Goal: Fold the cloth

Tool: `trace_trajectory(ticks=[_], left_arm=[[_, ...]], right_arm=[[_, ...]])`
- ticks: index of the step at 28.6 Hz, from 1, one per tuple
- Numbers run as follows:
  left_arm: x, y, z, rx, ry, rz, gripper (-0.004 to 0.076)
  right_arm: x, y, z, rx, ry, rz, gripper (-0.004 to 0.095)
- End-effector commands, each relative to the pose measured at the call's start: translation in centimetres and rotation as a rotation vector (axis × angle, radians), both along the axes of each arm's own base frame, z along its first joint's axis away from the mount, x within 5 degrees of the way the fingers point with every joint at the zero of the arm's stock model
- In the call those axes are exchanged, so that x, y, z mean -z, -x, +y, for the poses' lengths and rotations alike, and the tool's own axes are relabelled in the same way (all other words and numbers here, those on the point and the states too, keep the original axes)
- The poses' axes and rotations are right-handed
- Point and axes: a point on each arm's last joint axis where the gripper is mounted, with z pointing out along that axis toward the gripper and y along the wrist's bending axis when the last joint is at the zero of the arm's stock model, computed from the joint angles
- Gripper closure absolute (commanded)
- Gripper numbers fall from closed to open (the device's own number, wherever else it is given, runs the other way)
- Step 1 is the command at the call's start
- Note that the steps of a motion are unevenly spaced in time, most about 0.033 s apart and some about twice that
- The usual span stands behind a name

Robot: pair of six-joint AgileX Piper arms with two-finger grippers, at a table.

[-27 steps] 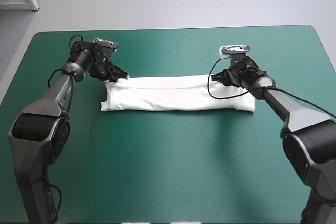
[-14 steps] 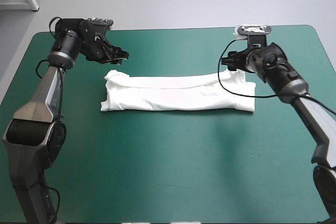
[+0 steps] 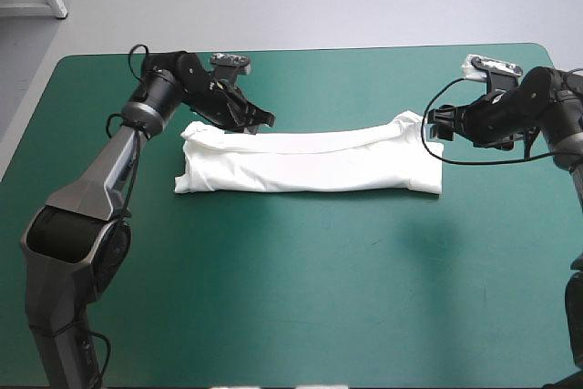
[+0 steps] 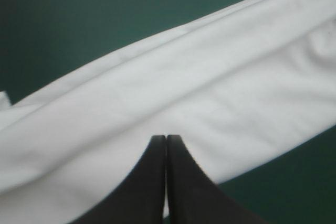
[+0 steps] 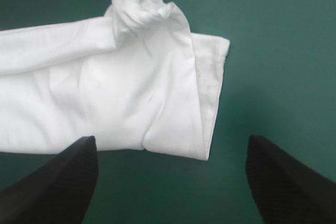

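Observation:
The white T-shirt (image 3: 310,161) lies as a long folded band across the middle of the teal-green table (image 3: 301,316). My left gripper (image 3: 262,122) hovers at the band's far edge, near its left end. In the left wrist view that gripper (image 4: 166,138) is shut, its fingers meeting in one point over the T-shirt (image 4: 184,87), with no fabric visible between them. My right gripper (image 3: 435,125) is just off the band's right end. In the right wrist view this gripper (image 5: 170,141) stands open, and the T-shirt's (image 5: 105,77) bunched corner lies ahead of it.
Teal-green cover (image 3: 301,79) surrounds the shirt on all sides, with the widest stretch toward the near edge. A black cable loops by the right wrist over the shirt's right end.
My left gripper has swung right from beyond the shirt's left end to its far edge and has shut. The right gripper has drawn away to the right, open. The shirt's right corner now stands bunched.

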Motion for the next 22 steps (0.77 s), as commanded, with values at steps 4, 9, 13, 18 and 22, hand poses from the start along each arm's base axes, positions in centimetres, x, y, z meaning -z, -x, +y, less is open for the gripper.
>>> trace_trajectory(ticks=[4, 9, 13, 18, 22], left_arm=[[-0.1, 1.2, -3.2, -0.005, 0.088, -0.139, 0.0734], [3.4, 0.8, -5.2, -0.002, 0.107, -0.092, 0.0734], [6.5, 0.3, -6.2, 0.017, 0.079, -0.033, 0.0734], [9.3, 0.3, -7.1, 0.041, 0.051, 0.039, 0.0734], [9.6, 0.5, -7.9, 0.058, 0.046, 0.035, 0.0734]], right_arm=[[1.1, -1.4, -1.0, -0.042, -0.070, 0.025, 0.0193], [3.8, -3.1, -1.0, -0.063, -0.091, 0.078, 0.0193], [5.6, -4.1, -1.0, -0.058, -0.099, 0.099, 0.0193], [7.5, -5.2, -1.0, -0.055, -0.111, 0.121, 0.0193], [9.5, -6.1, -1.0, -0.051, -0.121, 0.142, 0.0193]])
